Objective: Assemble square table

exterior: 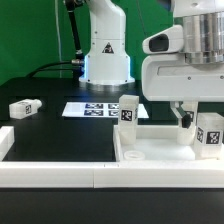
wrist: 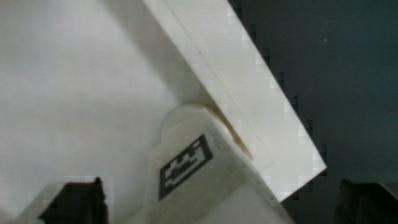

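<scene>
The square table top (exterior: pixel 165 150) is a white tray with a raised rim, lying at the exterior view's right. One white tagged leg (exterior: pixel 128 112) stands upright at its far left corner. A second leg (exterior: pixel 211 132) stands at the right corner, and my gripper (exterior: pixel 198 120) hangs over it. In the wrist view that leg (wrist: pixel 199 165) sits in the corner of the table top (wrist: pixel 80 90), between my dark fingers (wrist: pixel 73 205). The gripper (wrist: pixel 217 207) is open, with gaps on both sides of the leg. A third leg (exterior: pixel 24 108) lies loose on the black table at the left.
The marker board (exterior: pixel 92 108) lies flat behind the table top. White border rails (exterior: pixel 55 172) run along the front edge and the left. The robot's base (exterior: pixel 105 55) stands at the back.
</scene>
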